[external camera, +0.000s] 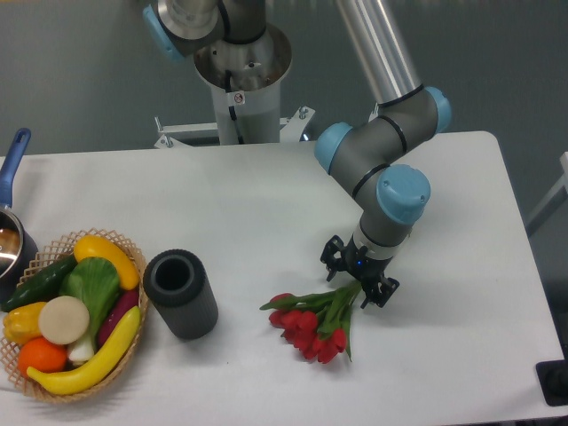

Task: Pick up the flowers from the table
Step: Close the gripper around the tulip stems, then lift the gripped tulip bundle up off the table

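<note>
Loosely fanned, the red flowers [312, 319] lie with stems between the spread-open tool [358, 280].

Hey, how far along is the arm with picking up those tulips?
Done: the hand is positioned at the stem end of the flowers, fingers open on either side of the stems. In hand: lining up the grasp; nothing is gripped. Left: close on the stems and lift, since the bunch lies flat on the table, blooms pointing toward the black cylinder.
</note>
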